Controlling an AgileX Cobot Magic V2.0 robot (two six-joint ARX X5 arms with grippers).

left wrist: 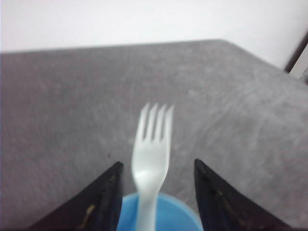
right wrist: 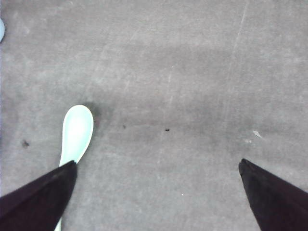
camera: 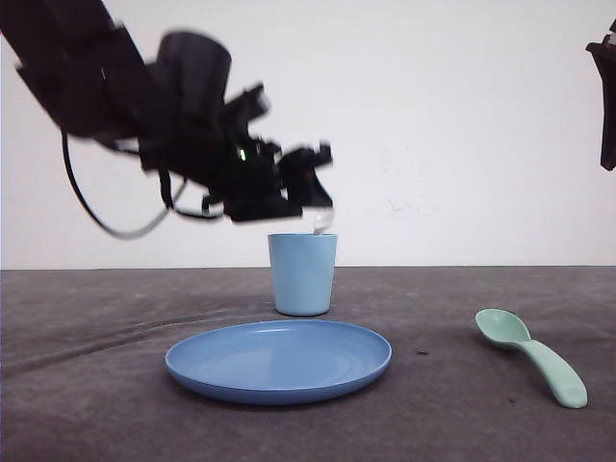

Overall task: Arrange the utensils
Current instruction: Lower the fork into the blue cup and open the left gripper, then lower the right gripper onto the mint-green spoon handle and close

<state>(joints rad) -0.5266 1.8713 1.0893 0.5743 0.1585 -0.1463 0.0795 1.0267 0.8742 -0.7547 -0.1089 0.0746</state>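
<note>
Fork point(left wrist: 151, 154) stands in the blue cup point(camera: 302, 273) between the left tool's point(left wrist: 156, 192) spread fingers, right tool point(right wrist: 159, 192) gaping wide above the spoon point(right wrist: 76, 132).

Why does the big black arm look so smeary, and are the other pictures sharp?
Front view: the left arm is blurred, the cup and spoon crisp. Left wrist view: the fork looks soft. Right wrist view: fairly sharp, evenly lit.
</note>
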